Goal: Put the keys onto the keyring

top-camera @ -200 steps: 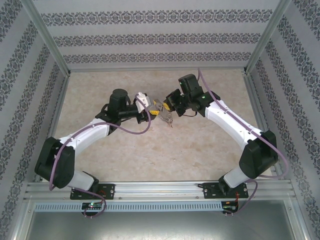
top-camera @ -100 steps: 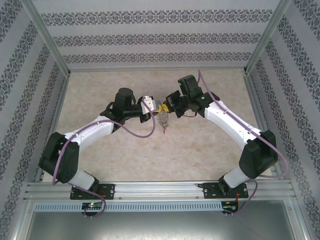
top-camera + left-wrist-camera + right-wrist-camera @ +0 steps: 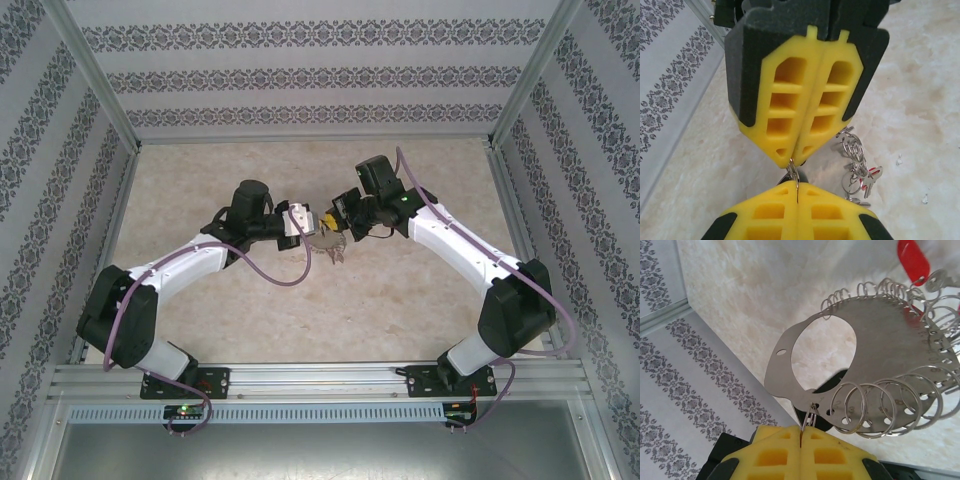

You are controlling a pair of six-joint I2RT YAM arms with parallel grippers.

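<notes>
Seen from the left wrist, the left gripper [image 3: 797, 189] is fully closed. Its yellow pads [image 3: 765, 215] sit flush, and a thin wire ring [image 3: 793, 173] is nipped in the seam at their tip. Straight ahead, tip to tip with it, the right gripper [image 3: 796, 157] is closed as well, its pads meeting on that same ring. Just right of both tips, small rings [image 3: 852, 150] and a key [image 3: 873, 176] dangle over the table [image 3: 920, 100].

Seen from the right wrist, that gripper's pads pinch the ring just ahead of their tips. From there the keyring [image 3: 890, 345], a flat silvery plate with a large round hole, spreads forward and to the right. Split rings thread through holes along its rim. Past its far edge lies a red key head [image 3: 913, 260].

From above, the keyring hangs right under the point where the two tips meet.
</notes>
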